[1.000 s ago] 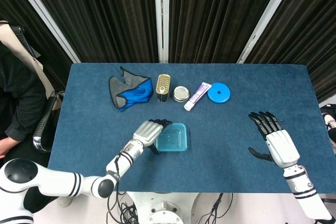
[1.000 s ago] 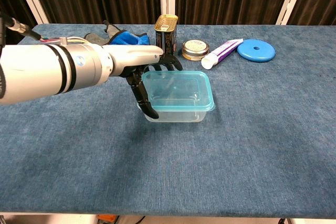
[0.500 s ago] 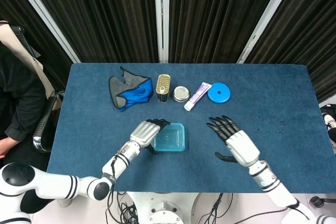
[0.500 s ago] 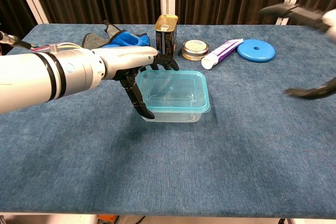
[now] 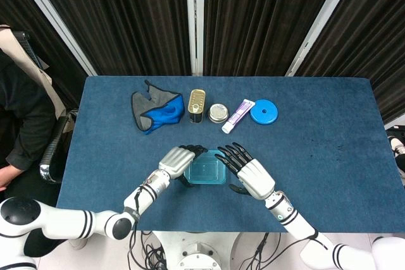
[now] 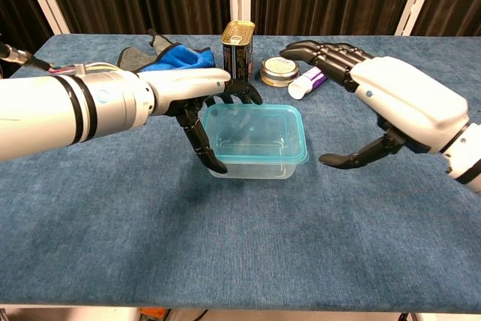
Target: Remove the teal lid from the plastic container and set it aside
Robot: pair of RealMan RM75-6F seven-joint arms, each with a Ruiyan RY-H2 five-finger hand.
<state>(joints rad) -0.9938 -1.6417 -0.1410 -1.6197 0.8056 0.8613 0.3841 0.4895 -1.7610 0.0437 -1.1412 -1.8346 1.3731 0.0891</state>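
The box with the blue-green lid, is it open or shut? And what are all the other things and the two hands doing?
plastic container: upright, lid on.
teal lid: shut on the container.
left hand: fingers around the container's left side.
right hand: open, beside the container, holding nothing.
tall tin: standing upright.
round tin: lying flat, closed.
tube: lying flat.
blue disc: lying flat.
glove: lying crumpled.
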